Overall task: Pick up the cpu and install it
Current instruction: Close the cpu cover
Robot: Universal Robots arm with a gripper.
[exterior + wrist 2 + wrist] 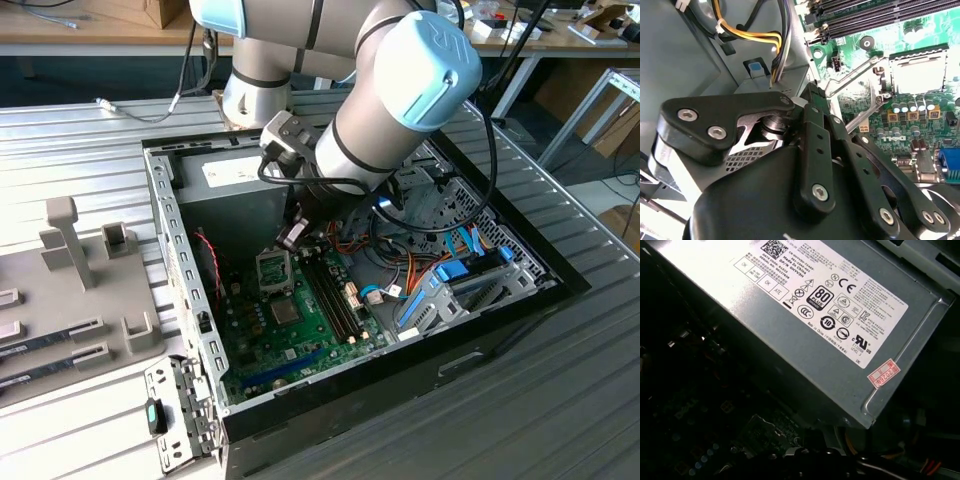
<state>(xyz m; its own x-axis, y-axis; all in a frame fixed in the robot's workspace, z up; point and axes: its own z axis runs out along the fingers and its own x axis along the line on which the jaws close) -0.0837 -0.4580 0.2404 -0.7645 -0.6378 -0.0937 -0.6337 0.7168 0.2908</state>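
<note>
The tool (292,236) hangs inside the open computer case (165,230), just above the socket (275,268). Its fingers are together. The pale square cpu (917,75) seems to lie in that socket, with the lever (852,76) raised. Seating looks to be the step in hand, and any closer move calls for clearing that lever.

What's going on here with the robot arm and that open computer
A robot arm has reached down into an open computer case lying on a metal table. Its gripper hangs just above the motherboard, close to the CPU socket. In the second wrist view the socket looks open, its retention lever swung up. The gripper isn't carrying the CPU.
</note>
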